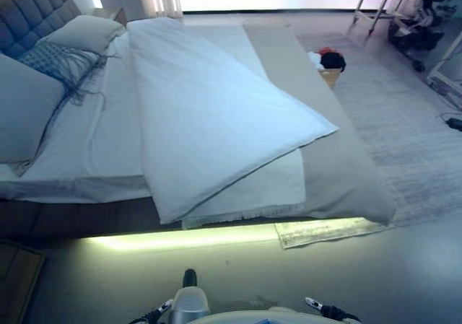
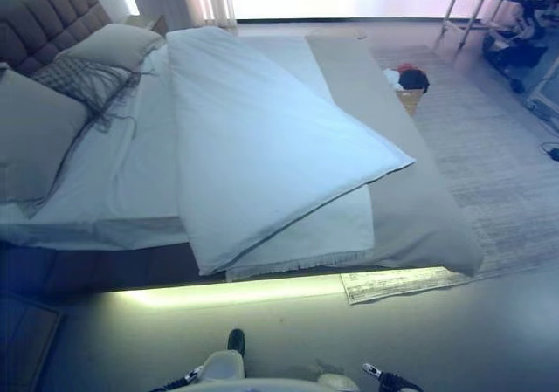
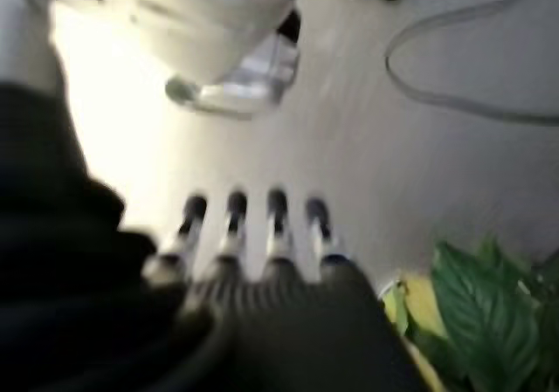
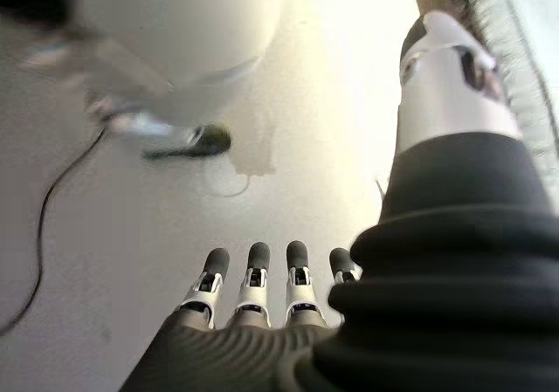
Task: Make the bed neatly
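Across the bed (image 1: 339, 172), white duvet (image 1: 209, 115) lies skewed w/ one corner past the bed's near edge, pillows (image 1: 86, 29) at headboard. Left hand (image 3: 262, 261) & right hand (image 4: 262, 287) hang by the floor, fingers straight, empty. Nothing begun; next: reach for duvet corner, pull square.

Left hand (image 3: 262, 261) and right hand (image 4: 262, 305) hang open
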Controlling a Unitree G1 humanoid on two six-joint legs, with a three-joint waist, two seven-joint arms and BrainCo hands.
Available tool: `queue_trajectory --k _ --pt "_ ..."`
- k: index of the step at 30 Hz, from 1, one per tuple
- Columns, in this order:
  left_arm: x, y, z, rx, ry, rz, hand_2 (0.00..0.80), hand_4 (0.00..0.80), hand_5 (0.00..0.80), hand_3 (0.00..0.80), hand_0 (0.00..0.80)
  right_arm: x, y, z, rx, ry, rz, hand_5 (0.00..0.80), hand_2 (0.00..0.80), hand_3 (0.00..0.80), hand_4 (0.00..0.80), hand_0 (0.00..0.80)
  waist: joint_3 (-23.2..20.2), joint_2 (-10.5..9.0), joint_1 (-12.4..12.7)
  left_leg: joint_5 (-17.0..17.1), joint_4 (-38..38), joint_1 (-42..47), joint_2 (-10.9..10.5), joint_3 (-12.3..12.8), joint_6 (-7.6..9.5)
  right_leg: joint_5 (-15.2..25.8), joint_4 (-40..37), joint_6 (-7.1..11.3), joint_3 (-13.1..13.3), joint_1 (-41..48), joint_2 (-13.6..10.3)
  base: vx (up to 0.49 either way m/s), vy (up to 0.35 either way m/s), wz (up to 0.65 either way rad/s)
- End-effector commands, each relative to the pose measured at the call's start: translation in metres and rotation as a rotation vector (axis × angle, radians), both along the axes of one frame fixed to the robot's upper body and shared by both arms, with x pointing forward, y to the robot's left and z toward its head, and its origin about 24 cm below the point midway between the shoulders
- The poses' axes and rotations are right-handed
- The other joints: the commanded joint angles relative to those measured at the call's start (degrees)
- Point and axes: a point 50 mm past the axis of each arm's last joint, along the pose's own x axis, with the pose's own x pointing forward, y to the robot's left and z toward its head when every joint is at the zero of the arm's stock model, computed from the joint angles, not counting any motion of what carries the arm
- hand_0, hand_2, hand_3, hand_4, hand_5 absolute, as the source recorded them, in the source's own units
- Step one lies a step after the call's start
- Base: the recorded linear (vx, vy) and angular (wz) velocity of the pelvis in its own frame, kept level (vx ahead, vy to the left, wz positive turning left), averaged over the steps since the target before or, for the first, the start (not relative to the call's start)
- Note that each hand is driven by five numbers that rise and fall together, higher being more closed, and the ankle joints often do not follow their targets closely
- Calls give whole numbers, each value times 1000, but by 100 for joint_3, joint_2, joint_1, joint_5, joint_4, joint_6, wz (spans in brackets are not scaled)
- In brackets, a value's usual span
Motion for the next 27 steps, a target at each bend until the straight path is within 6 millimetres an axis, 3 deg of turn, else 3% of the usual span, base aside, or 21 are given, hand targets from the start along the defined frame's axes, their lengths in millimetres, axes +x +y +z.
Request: queue_trajectory --k 1,3,5,7,9,11,12,15,18,21,23,25,27 --pt "24 7 5 23 -65 -68 0 0 0 0 0 13 11 0 42 -82 -5 0 0 0 0 0 -102 -154 59 455 900 -869 -94 151 -2 577 -102 528 -439 816 -803 260 232 -19" --pt "29 8 6 22 -74 -90 0 0 0 0 0 15 15 0 52 -89 -7 0 0 0 0 0 -220 -207 75 388 804 -814 -191 179 115 662 -76 641 -439 869 -900 261 217 -23" --pt "35 8 7 23 -86 -121 0 0 0 0 0 19 20 -1 51 -96 18 0 0 0 0 0 -342 -271 100 273 629 -721 -352 220 265 1292 421 731 -466 671 -1241 204 199 -30" --pt "38 8 8 24 -90 -133 0 0 0 0 0 23 19 0 50 -105 27 0 0 0 0 0 -347 -224 -21 206 408 -400 -471 252 379 1715 1076 700 -454 3 -1256 242 209 -24" --pt "42 10 9 28 -96 -132 0 0 0 0 0 28 18 2 52 -120 46 0 0 0 0 0 -274 -140 -237 196 71 4 -533 187 405 1663 1178 588 -432 -793 -941 249 125 -21" --pt "50 11 11 34 -118 -143 0 0 0 0 0 32 19 3 72 -144 67 0 0 0 0 0 -173 -71 -413 217 -288 344 -599 -2 359 1423 695 408 -494 -1348 -428 184 -47 15" --pt "54 10 12 37 -134 -152 0 0 0 0 0 35 19 3 83 -162 67 0 0 0 0 0 -129 -111 -482 168 -404 428 -741 -153 370 1651 280 405 -446 -1687 -246 115 -124 45" --pt "66 5 14 49 -168 -190 0 0 0 0 0 49 22 7 94 -216 57 0 0 0 0 0 7 -135 -663 -44 -512 499 -986 -456 455 2226 -239 466 -220 -2446 -46 52 -122 51" --pt "65 1 13 52 -159 -194 0 0 0 0 0 54 23 8 83 -216 43 0 0 0 0 0 36 -125 -673 -110 -411 492 -1099 -549 509 2212 -261 407 -135 -2274 -46 138 -102 97" --pt "48 -6 7 27 -119 -181 0 0 0 0 0 55 22 8 93 -239 3 0 0 0 0 0 -27 -168 -619 -325 139 489 -1110 -413 391 2052 -380 271 -406 -1811 -83 201 -74 72" --pt "43 -9 5 17 -107 -176 0 0 0 0 0 60 20 11 94 -271 -7 0 0 0 0 0 11 -195 -564 -285 564 328 -1081 -483 269 1979 -404 191 -427 -1602 -80 184 7 7" --pt "37 -13 4 -2 -101 -193 0 0 0 0 0 74 18 16 128 -330 -21 0 0 0 0 0 92 -145 -430 17 466 120 -762 -624 96 1816 -357 167 -451 -1493 -63 96 82 5" --pt "46 -15 5 4 -115 -213 0 0 0 0 0 99 18 26 151 -423 -26 0 0 0 0 0 196 -117 -354 134 205 -36 -585 -600 66 1734 -290 174 -495 -1598 -105 -110 62 -5"
